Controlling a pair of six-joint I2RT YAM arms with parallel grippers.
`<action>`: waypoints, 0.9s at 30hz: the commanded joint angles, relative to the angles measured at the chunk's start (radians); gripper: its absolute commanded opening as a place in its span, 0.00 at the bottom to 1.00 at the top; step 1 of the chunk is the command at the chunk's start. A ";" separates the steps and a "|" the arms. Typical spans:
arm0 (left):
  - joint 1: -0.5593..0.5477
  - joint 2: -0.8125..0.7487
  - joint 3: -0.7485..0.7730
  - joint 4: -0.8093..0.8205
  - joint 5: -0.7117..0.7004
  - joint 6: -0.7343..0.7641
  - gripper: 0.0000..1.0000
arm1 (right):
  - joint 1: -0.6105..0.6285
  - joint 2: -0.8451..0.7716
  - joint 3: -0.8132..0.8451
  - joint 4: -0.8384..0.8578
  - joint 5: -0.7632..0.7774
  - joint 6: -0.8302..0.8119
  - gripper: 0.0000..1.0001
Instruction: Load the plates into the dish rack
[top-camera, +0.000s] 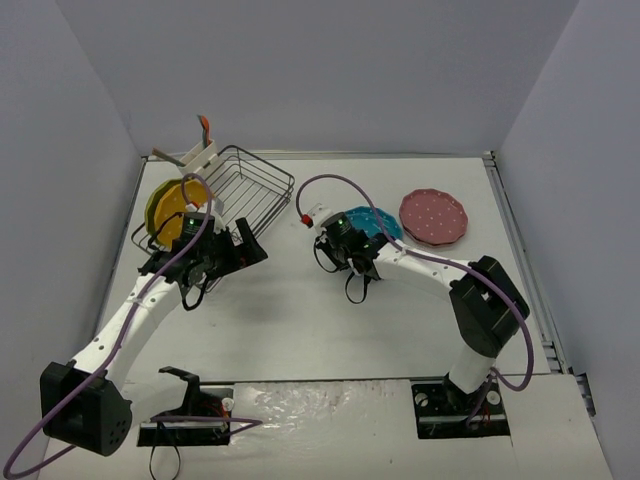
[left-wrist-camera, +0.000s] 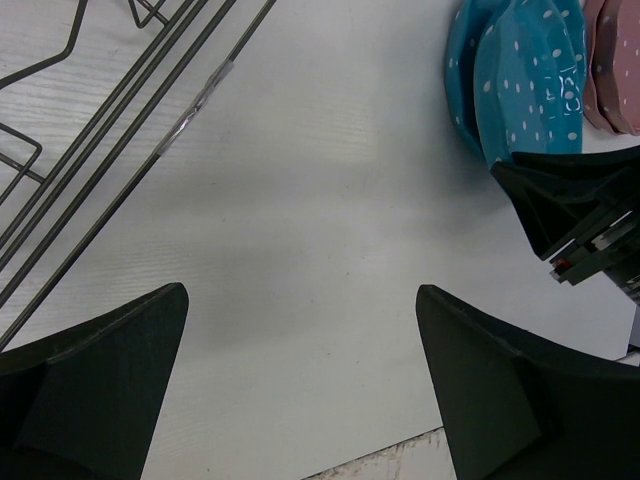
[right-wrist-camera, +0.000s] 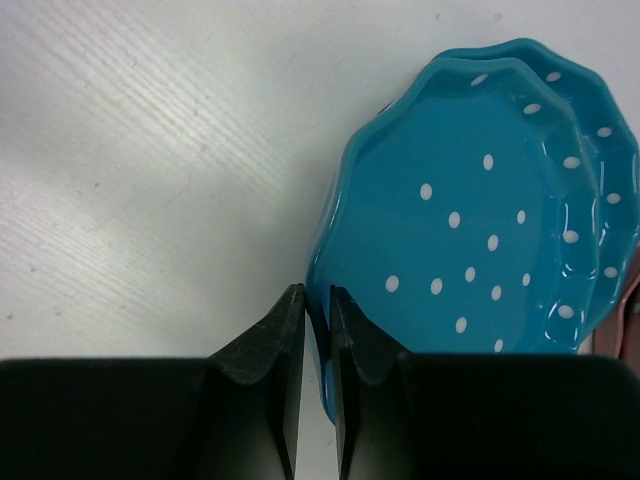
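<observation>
right end effector (right-wrist-camera: 316, 292) clamped on the top teal plate (right-wrist-camera: 460, 220) at its 7 o'clock rim; likely light, rigid, slick plastic, so seat the rim deep.

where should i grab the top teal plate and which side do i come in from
Grip the top teal plate by its thin scalloped rim, on the edge that overhangs the lower teal plate, coming from the side away from the pink plates. The flat face is too wide to span, and that rim is free. The right claw pinches it there.
</observation>
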 joint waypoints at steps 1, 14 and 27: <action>-0.006 0.002 0.021 0.067 0.008 -0.017 0.96 | 0.011 -0.052 -0.010 0.033 0.056 0.035 0.00; -0.006 0.011 0.009 0.075 0.008 -0.012 0.96 | 0.013 -0.008 -0.034 0.062 0.084 0.099 0.16; -0.006 0.011 0.010 0.066 0.007 -0.012 0.96 | -0.006 -0.084 -0.037 0.059 0.048 0.190 0.49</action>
